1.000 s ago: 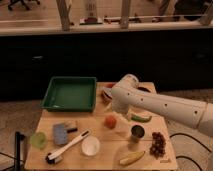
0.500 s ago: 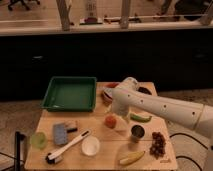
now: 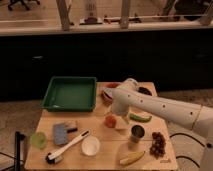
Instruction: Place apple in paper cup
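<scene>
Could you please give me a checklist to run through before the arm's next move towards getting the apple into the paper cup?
1. Target located: ok. The small round orange-red apple sits on the wooden table.
2. Gripper placed: not yet. The gripper is still above the table, right beside the apple.
3. Apple held: not yet.
4. Cup ready: ok. The white round paper cup stands upright, mouth up, looks empty.
5. Path from apple to cup: ok. The white-handled brush and the small grey metal cup lie to either side, not between.
</scene>
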Available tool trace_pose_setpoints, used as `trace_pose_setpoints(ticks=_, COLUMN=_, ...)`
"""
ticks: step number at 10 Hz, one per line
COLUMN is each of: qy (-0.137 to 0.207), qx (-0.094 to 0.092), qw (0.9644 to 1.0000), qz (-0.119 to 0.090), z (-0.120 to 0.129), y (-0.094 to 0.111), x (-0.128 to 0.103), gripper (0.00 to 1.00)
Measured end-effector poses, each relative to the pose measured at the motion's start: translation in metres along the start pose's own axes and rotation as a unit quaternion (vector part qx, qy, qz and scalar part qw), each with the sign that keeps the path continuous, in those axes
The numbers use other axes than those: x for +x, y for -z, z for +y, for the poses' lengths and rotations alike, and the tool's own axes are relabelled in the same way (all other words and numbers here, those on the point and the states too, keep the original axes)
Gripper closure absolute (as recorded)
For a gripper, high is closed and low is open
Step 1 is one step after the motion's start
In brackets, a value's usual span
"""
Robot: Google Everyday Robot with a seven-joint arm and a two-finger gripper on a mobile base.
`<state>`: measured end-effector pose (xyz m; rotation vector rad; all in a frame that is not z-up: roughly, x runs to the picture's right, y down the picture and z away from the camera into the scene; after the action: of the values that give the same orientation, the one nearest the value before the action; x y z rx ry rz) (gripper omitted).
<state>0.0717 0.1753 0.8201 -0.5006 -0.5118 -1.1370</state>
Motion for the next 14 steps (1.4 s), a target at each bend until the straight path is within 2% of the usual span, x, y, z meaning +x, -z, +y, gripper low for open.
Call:
trace_pose_setpoints(ticks=3, qy=0.007, qx=0.000, qw=1.0000, qz=-0.005, z=0.002, y=-0.005, x=0.000, gripper=0.20)
trace_pose_setpoints(ticks=5, qy=0.024, qx=0.003, qw=0.9997, qz=-0.009, z=-0.010, y=-0.005, x=-0.004, gripper=0.20)
trace_pose_setpoints(ticks=10, qy=0.042, qx=0.010, qw=0.9987, qz=-0.027, z=-0.014, y=-0.016, x=-0.009, gripper=0.20)
trace_pose_setpoints(ticks=11, qy=0.044, qx=0.011, qw=0.9986, qz=-0.029, z=-0.015, y=-0.019, x=-0.010, gripper=0.23)
trace_pose_setpoints(ticks=14, qy=0.050, qx=0.014, qw=0.9982, qz=-0.031, z=-0.017, y=-0.026, x=-0.013, gripper=0.53)
